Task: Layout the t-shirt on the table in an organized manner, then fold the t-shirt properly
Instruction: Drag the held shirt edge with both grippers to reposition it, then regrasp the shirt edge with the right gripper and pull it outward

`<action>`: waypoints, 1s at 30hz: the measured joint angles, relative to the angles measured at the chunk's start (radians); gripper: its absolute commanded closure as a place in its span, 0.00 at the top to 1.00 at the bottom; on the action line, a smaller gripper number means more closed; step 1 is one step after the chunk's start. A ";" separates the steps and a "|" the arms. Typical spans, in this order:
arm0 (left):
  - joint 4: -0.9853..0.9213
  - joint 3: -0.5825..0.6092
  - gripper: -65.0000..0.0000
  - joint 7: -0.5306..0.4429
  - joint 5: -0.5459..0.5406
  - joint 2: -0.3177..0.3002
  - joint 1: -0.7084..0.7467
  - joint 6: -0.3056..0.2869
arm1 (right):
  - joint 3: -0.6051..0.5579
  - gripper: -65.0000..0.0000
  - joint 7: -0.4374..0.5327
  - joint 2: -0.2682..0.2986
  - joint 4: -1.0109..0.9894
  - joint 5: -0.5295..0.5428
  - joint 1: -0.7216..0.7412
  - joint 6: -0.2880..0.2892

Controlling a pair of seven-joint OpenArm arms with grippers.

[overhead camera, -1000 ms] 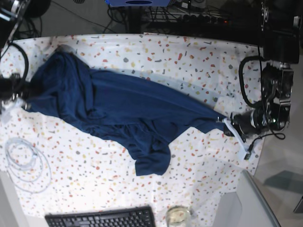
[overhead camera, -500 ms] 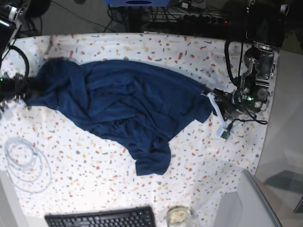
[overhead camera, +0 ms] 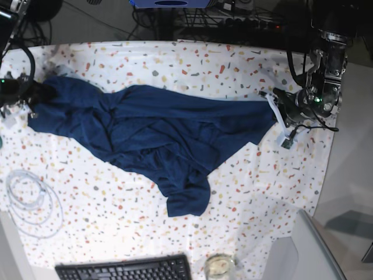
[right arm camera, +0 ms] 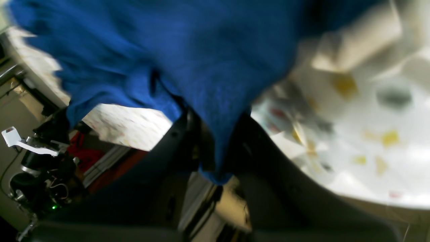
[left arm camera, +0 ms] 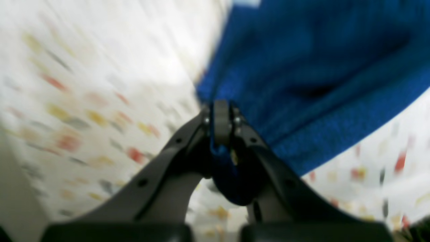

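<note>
Near edge: a black computer keyboard (overhead camera: 125,269) and a small clear glass dish (overhead camera: 219,265) lie at the table's front edge, both cut off; a coil of pale cable (overhead camera: 32,201) lies toward the front-left corner.
Carrier: the table (overhead camera: 192,64), covered in white cloth flecked red, yellow and grey.
Garment: the plain dark navy blue soft fabric t-shirt (overhead camera: 151,131) stretches across the middle of the table between the two side edges, rumpled, one flap hanging toward the front edge.
Left gripper (left arm camera: 221,116): jaws pinched together on a fold of the t-shirt (left arm camera: 302,67) at the table's right edge; only the left wrist view shows this pinch.
Right gripper (right arm camera: 215,148): clamped on t-shirt (right arm camera: 168,50) cloth at the left edge; base view shows only a dark mass there (overhead camera: 26,93).
Hard to read: both wrist views are blurred; the right gripper's fingertips are buried under cloth.
</note>
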 measured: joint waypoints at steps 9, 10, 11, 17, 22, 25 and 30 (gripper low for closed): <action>0.013 -0.004 0.00 -0.014 0.001 0.002 0.034 0.000 | 0.006 0.33 0.082 -0.002 0.085 0.004 -0.064 0.000; 0.018 -0.004 0.00 -0.014 0.001 0.002 0.040 0.000 | 0.008 0.42 0.088 -0.003 0.125 0.002 -0.085 -0.006; 0.023 -0.004 0.00 -0.013 0.000 0.002 0.046 0.000 | 0.008 0.52 0.100 -0.008 0.176 0.001 -0.114 -0.003; 0.068 -0.005 0.00 -0.014 -0.003 0.007 0.064 0.000 | 0.058 0.69 0.259 -0.075 0.507 0.000 -0.303 -0.007; 0.085 -0.005 0.00 -0.011 -0.003 0.023 0.076 0.000 | -0.083 0.70 0.313 -0.091 0.768 -0.024 -0.366 -0.011; 0.091 -0.007 0.00 -0.011 0.002 0.035 0.072 0.001 | -0.296 0.70 0.323 -0.070 0.812 -0.141 -0.289 0.002; 0.093 -0.005 0.00 -0.011 0.001 0.039 0.071 0.000 | -0.518 0.70 0.356 -0.116 0.728 -0.462 -0.200 0.004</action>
